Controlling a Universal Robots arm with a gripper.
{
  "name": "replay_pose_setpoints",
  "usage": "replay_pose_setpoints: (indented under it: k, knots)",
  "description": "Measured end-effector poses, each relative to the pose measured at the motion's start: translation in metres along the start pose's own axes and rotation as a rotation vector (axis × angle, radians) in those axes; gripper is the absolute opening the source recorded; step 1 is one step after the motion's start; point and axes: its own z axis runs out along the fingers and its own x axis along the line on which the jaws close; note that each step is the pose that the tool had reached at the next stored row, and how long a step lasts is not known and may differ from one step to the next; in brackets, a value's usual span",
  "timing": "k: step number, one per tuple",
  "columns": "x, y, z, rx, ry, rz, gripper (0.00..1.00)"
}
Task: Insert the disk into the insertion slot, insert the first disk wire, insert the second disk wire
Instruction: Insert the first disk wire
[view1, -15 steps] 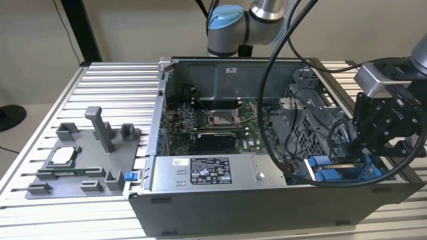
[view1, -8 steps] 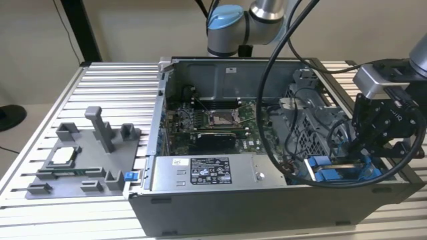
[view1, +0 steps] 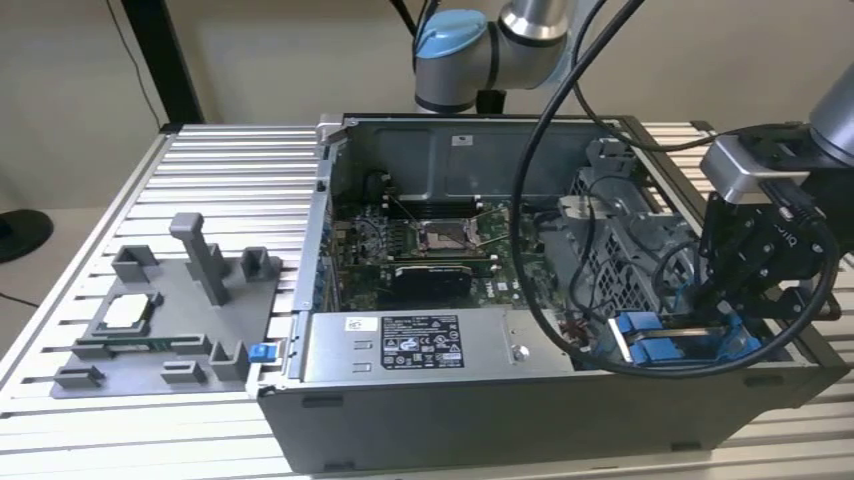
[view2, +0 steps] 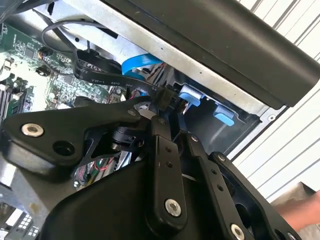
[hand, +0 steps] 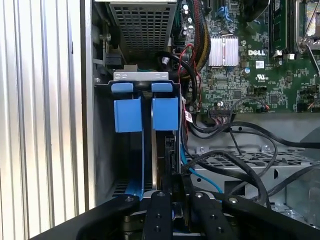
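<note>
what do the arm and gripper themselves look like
The arm is silver-grey with a light blue joint cap, and thick black cables loop off it. The gripper is matt black, built of link bars with silver screw heads, with a grey box mounted at the wrist.

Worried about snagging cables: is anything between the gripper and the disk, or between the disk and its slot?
A black cable with its connector is at the fingertips, between the gripper and the disk. The gripper is right at the disk, which already stands edge-on in the insertion slot. Other black cables run beside it, not across it.
</note>
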Motion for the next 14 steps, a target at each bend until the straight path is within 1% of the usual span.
replay_pose_setpoints:
  k: [2, 3, 4, 6, 10, 11, 14]
  knots:
    - [-0.0001, 0.0000, -0.0002, -0.0001, -0.0004, 0.000, 0.00]
    - [-0.0003, 0.0002, -0.0022, -0.0002, -0.0015, 0.000, 1.00]
    - [-0.0004, 0.0004, -0.0059, -0.0003, -0.0030, 0.000, 1.00]
    - [-0.0009, 0.0009, -0.0163, -0.0001, -0.0006, 0.000, 1.00]
    - [-0.0020, 0.0019, -0.0342, -0.0001, -0.0004, 0.000, 1.00]
    - [-0.0026, 0.0022, -0.0375, 0.0000, -0.0004, 0.000, 1.00]
    - [-0.0056, 0.0019, -0.0387, 0.0010, 0.0000, 0.000, 1.00]
